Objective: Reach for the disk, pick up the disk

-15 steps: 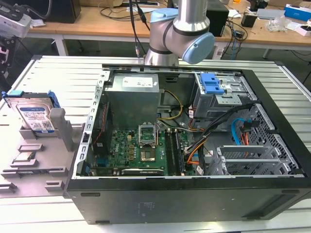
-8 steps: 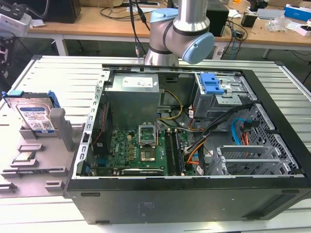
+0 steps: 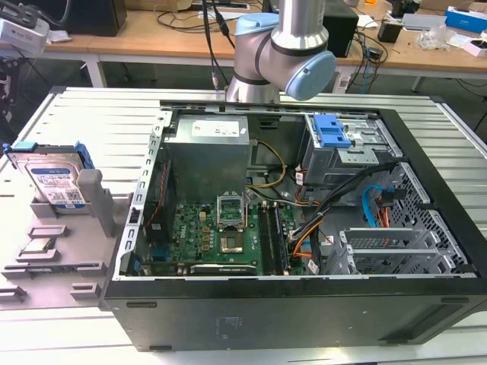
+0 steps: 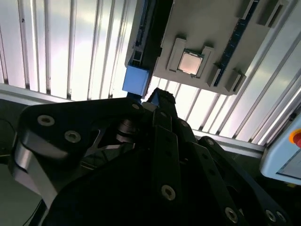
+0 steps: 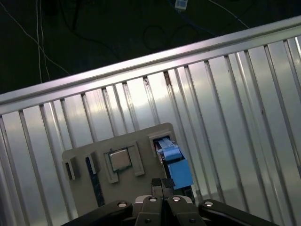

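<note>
The disk (image 3: 57,182) stands on edge in a grey holder (image 3: 91,194) at the exterior view's left, its white-and-blue label facing out and blue rails along its edges. Both wrist views look down on it edge-on, showing its blue bracket (image 5: 178,170) (image 4: 136,79). My gripper (image 5: 162,184) (image 4: 160,98) hangs above the holder (image 5: 141,136), close beside the blue bracket and apart from it. Its fingers are shut together with nothing between them.
A processor chip (image 5: 120,160) (image 4: 190,62) lies in the holder beside the disk. An open computer case (image 3: 304,319) stands on the slatted metal table (image 3: 99,122), with a grey power supply (image 3: 209,152) and a blue latch (image 3: 331,131) inside. The arm's base (image 3: 281,53) rises behind the case.
</note>
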### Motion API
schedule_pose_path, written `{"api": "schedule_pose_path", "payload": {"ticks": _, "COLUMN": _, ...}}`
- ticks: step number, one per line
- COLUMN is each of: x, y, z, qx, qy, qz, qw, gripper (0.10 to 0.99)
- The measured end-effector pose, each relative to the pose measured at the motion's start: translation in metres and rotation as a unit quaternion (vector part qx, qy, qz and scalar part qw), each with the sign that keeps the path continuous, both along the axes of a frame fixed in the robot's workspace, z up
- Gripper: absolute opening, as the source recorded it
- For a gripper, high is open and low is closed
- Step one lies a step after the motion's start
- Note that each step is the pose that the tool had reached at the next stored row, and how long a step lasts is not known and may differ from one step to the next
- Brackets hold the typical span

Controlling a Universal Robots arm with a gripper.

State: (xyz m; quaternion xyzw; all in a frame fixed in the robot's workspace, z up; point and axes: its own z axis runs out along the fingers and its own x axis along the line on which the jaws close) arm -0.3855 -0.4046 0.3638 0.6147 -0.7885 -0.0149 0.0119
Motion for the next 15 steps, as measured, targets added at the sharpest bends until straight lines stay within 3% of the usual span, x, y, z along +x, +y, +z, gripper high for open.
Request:
{"api": "schedule_pose_path", "payload": {"ticks": 7, "x": 0.0, "y": 0.0, "z": 0.0, "qx": 0.0, "qy": 0.0, "qz": 0.03, "qw": 0.9995, "gripper": 0.106}}
{"api": "schedule_pose_path", "payload": {"ticks": 15, "x": 0.0, "y": 0.0, "z": 0.0, "qx": 0.0, "qy": 0.0, "qz": 0.074, "qw": 0.9973, "gripper": 0.106}}
